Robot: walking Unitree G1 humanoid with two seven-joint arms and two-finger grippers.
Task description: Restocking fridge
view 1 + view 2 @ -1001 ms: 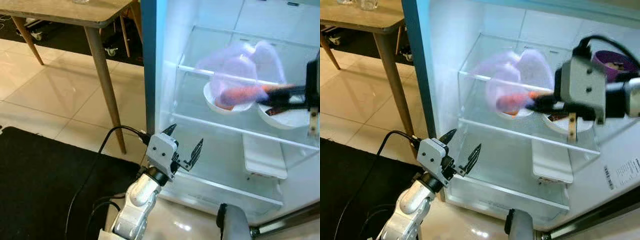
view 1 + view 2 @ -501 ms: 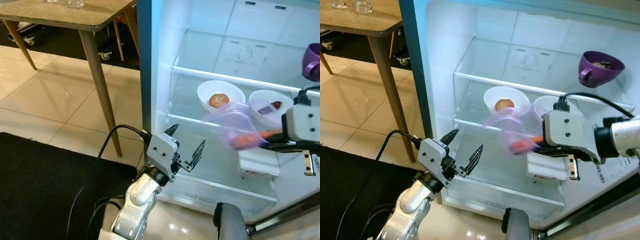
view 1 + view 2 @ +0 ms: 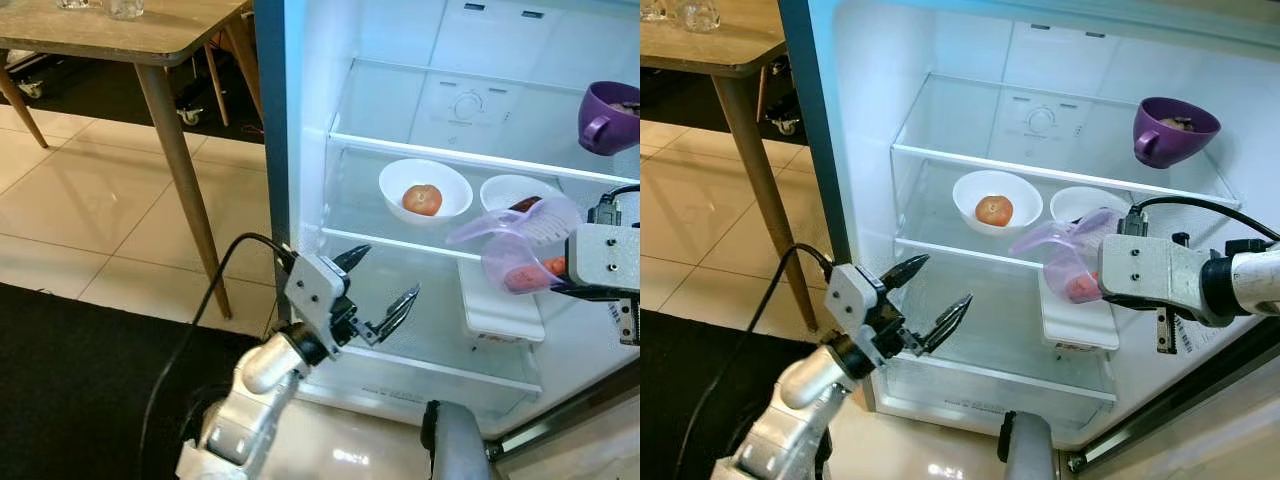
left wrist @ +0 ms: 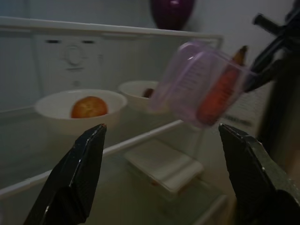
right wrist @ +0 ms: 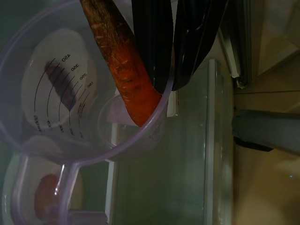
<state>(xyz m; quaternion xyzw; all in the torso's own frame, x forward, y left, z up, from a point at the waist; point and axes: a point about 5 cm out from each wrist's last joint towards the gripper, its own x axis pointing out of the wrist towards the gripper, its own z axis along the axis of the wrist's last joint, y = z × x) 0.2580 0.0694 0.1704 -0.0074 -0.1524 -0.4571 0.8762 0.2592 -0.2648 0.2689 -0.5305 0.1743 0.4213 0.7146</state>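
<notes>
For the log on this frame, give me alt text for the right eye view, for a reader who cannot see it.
The right gripper holds a clear purple measuring cup with a carrot inside, in front of the open fridge. A white bowl with a round orange fruit sits on the middle shelf, a purple mug above. The left gripper hovers, jaws open, at the lower shelf.

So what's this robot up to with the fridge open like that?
It's restocking the fridge. Its right claw grips the rim of a clear purple measuring cup with a carrot inside, held tilted in front of the lower shelf. Its left claw hovers open and empty at the fridge's front. On the shelf sit a white bowl holding a tomato, and another white bowl. A purple mug stands on the shelf above.
</notes>
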